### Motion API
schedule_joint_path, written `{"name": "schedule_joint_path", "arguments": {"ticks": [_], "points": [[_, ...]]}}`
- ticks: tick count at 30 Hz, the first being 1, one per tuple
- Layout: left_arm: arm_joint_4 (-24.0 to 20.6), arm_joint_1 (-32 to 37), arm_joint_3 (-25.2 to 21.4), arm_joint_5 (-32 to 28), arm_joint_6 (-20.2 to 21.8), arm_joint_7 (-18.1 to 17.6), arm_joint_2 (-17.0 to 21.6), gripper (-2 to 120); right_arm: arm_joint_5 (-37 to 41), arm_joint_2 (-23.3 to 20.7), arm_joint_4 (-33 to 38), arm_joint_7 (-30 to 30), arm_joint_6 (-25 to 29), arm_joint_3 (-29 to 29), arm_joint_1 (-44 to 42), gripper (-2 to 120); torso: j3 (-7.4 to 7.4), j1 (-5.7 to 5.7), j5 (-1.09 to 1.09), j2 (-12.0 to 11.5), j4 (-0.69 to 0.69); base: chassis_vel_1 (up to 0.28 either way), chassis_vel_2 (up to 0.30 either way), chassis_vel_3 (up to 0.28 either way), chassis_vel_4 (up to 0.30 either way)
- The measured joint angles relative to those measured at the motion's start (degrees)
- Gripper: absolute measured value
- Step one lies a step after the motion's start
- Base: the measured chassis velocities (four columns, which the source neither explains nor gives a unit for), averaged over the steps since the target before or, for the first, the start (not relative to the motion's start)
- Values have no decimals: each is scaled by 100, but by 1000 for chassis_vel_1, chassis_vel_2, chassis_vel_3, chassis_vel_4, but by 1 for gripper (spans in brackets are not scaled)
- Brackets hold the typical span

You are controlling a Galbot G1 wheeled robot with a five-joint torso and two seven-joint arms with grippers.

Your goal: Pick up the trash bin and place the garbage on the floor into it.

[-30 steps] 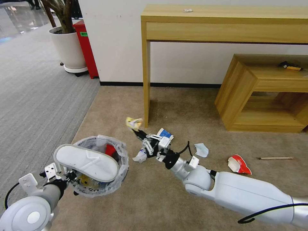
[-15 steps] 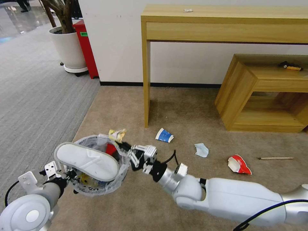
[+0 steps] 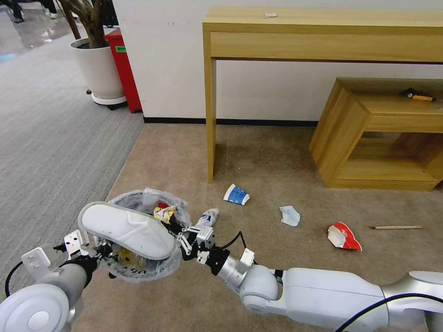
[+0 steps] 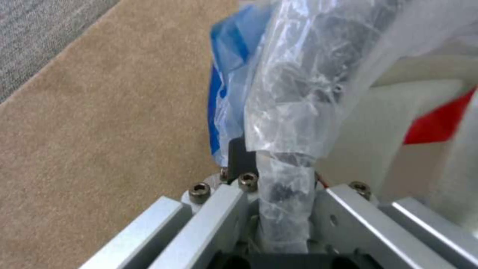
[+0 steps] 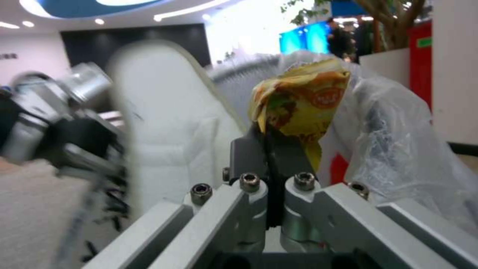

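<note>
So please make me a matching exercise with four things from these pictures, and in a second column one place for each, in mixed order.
Things:
1. yellow wrapper
2. white slipper
3. blue-white paper cup
4. wooden stick

Places:
A. on the beige carpet near the table leg
B. lying across the top of the trash bin
C. pinched in the right gripper at the bin's rim
D. on the carpet before the low wooden shelf

Pairs: 1-C, 2-B, 3-A, 4-D
</note>
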Motion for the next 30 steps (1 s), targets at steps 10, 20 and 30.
{"name": "schedule_joint_path", "arguments": {"ticks": [10, 20, 30], "points": [[-203, 144, 50, 9, 33, 10, -19, 0, 81, 207, -354, 400, -284, 25, -126, 0, 1, 0, 1, 0, 0, 0, 0, 0, 0], [-75, 114, 65, 10, 32, 46, -1, 0, 14, 270, -212, 633, -391, 23, -163, 30, 1, 0, 0, 0, 0, 0, 0, 0, 0], [243, -49, 139, 42, 30, 66, -26, 0, -2, 218, 10, 657, -401, -3, -157, 68, 1, 0, 0, 0, 0, 0, 0, 0, 0]]}}
